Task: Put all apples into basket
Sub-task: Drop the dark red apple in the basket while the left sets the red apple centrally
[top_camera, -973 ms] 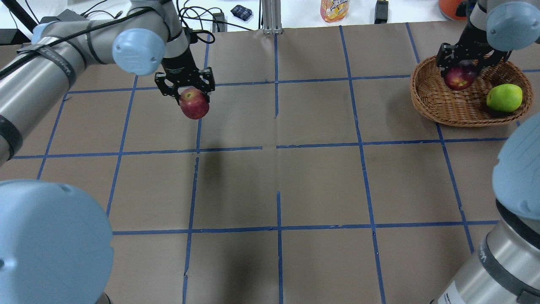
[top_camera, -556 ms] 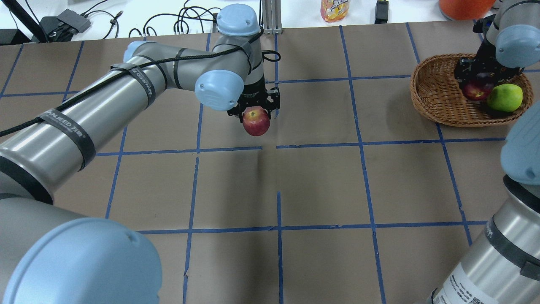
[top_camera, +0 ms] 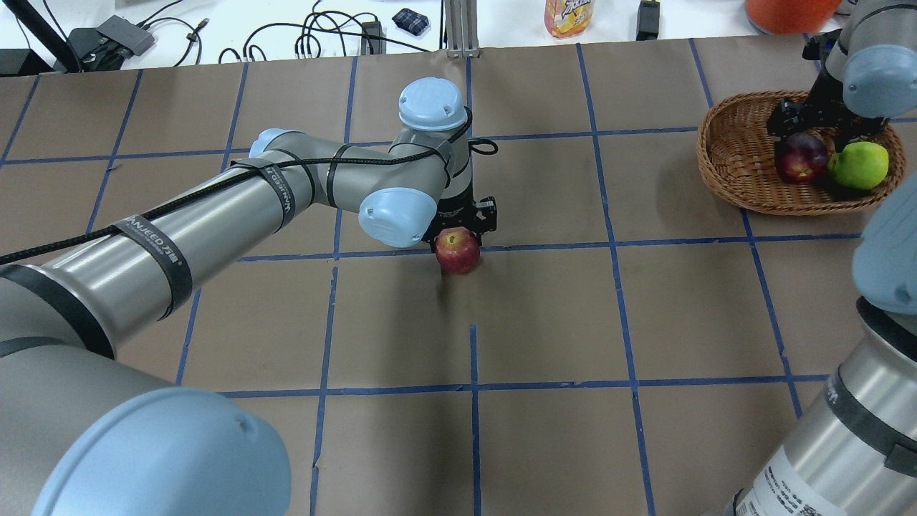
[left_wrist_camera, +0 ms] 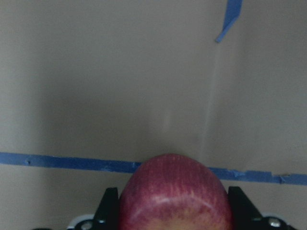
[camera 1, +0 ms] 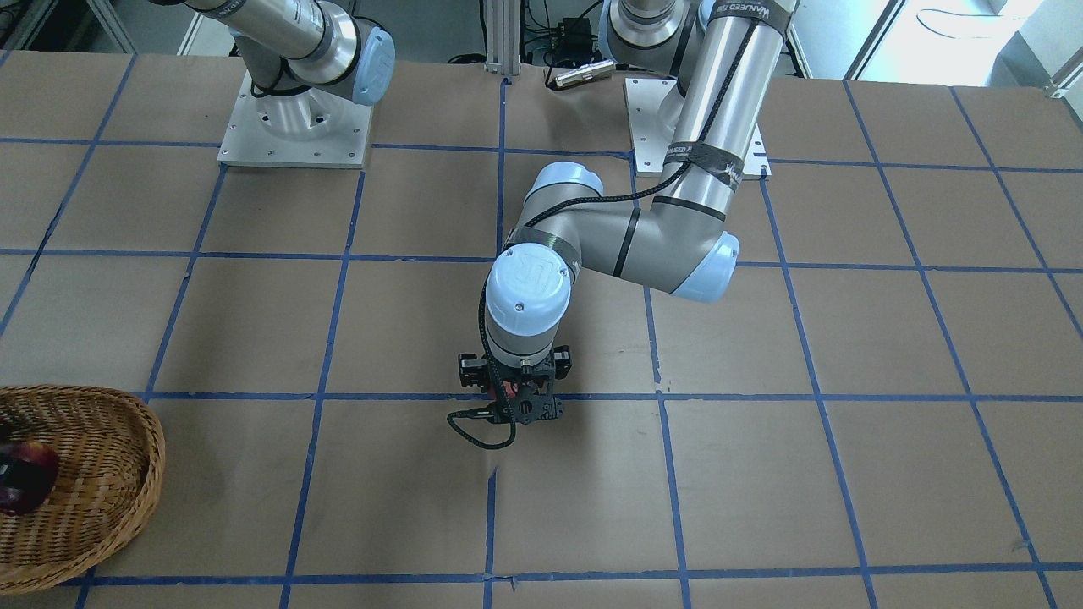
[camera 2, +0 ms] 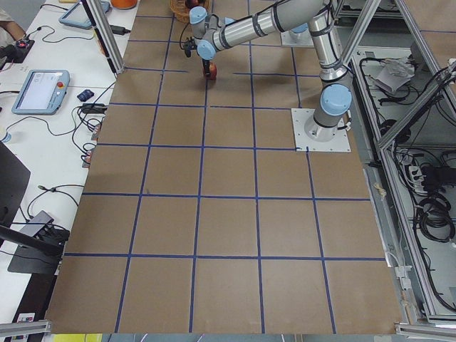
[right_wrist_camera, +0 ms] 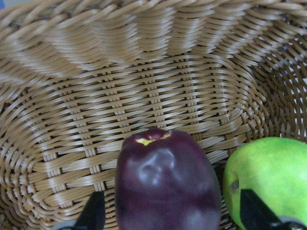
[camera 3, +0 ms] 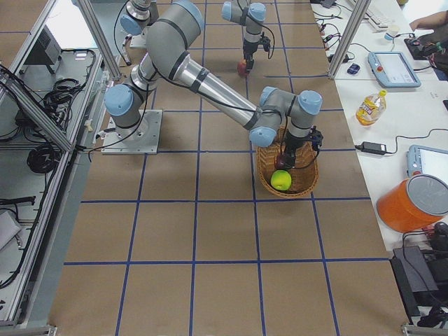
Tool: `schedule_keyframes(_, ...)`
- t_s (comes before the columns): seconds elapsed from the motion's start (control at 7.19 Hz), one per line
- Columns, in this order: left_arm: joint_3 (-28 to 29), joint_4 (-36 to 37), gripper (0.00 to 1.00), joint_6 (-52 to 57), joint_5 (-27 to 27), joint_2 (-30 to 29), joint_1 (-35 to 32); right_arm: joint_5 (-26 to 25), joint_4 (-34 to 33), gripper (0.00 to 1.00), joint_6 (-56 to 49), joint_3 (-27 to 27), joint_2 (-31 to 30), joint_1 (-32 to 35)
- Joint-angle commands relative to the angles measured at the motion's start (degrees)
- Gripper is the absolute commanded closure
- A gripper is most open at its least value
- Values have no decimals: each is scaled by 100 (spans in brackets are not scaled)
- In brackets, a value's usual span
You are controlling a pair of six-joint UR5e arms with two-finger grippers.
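Note:
My left gripper [top_camera: 462, 233] is shut on the red apple [top_camera: 457, 249] and holds it low over the table's middle; the left wrist view shows the red apple [left_wrist_camera: 175, 196] tight between both fingers. The wicker basket [top_camera: 709, 161] stands at the far right. In it lie the yellow-green apple [top_camera: 858, 165] and, beside it, the maroon apple [top_camera: 801, 158]. My right gripper [top_camera: 806, 140] hangs over the maroon apple [right_wrist_camera: 165, 182], jaws open with gaps on both sides. The green apple [right_wrist_camera: 268, 182] sits right of it.
An orange drink bottle [top_camera: 568, 18], an orange container [top_camera: 788, 11], cables [top_camera: 308, 39] and a metal post [top_camera: 462, 29] line the back edge. Blue tape lines grid the brown table [top_camera: 544, 315]. My left arm stretches across the left half.
My left arm has swung right and down, carrying the red apple from the back left to the table's middle. My right gripper lowered the maroon apple into the basket and opened.

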Motion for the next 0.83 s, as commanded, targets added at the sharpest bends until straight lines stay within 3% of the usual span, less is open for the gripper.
schedule_keyframes(0.0,18,40,0,-287,-444,99,82,167,734,0,-7,-47,-668,217)
schedule_keyframes(0.14,26,40,0,-226,-427,108,91,621,1174,0,28,-38,-1021,419)
schedule_keyframes(0.28,122,-29,0,-190,-400,282,283,704,1300,0,132,-12,-1155,734)
schedule_keyframes(0.7,703,-2552,0,998,-392,1281,1258,818,1529,0,2177,41,-1227,2454)
